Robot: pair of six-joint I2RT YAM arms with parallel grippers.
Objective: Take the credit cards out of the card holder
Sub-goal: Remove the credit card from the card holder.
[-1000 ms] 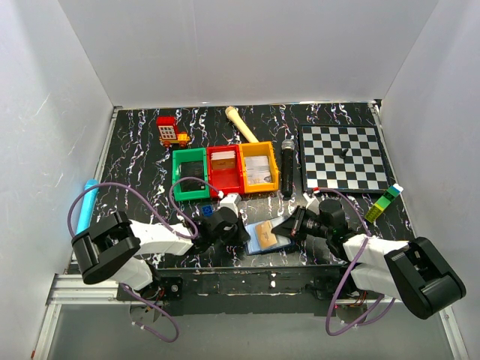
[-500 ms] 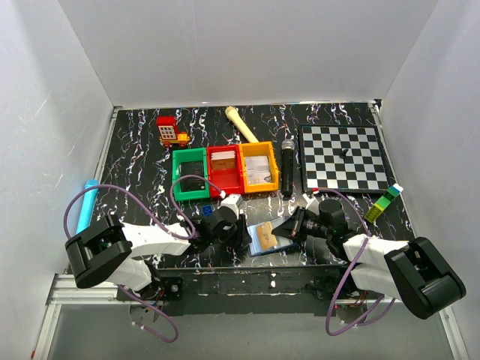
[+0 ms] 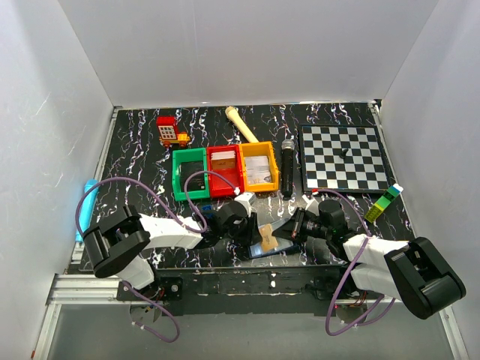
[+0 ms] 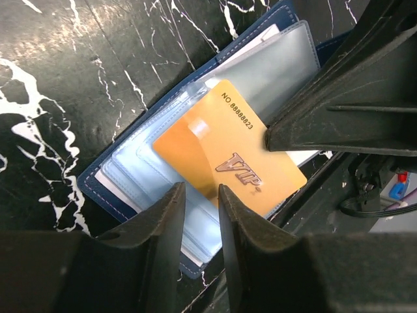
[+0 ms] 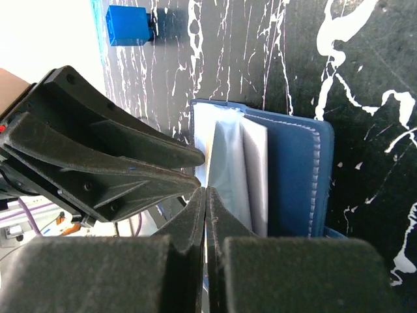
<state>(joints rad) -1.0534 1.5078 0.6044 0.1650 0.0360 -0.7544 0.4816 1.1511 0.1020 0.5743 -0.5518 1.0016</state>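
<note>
One gold credit card (image 4: 228, 150) is lying partly out of the card holder (image 4: 124, 173) at the table's (image 4: 65, 65) near edge, paler ones sitting inside, as I am hovering my slightly parted left gripper (image 4: 201, 190) above and resting my closed right gripper (image 5: 205, 190) on the holder.

- Two white-shelled arms (image 3: 161, 232) with bulky black joint housings.
- Thin purple cables (image 3: 112, 181) looping out from both bases.
- Matte black ribbed plastic fingers (image 4: 159, 248) on the left end effector (image 4: 201, 190) and right end effector (image 5: 206, 190).
</note>
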